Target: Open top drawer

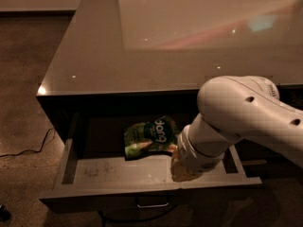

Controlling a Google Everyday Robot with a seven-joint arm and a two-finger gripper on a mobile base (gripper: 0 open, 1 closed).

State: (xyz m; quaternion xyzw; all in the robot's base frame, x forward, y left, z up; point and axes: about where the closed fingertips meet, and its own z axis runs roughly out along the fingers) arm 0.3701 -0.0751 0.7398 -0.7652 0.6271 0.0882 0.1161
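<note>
The top drawer [109,171] is pulled out from under the grey countertop. It has grey inner walls, a scuffed grey floor and a small metal bar handle [152,204] at the centre of its front. A green snack bag [149,137] lies at the back of the drawer. My white arm [236,122] reaches down from the right over the drawer's right half. My gripper [182,167] is at the arm's lower end, just inside the drawer behind the front panel, right of the handle. The arm covers most of it.
A wide glossy grey countertop [142,41] spans the cabinet above the drawer. A dark cable [33,148] runs along the brown floor at the left. Another dark drawer front [284,98] shows to the right of the arm.
</note>
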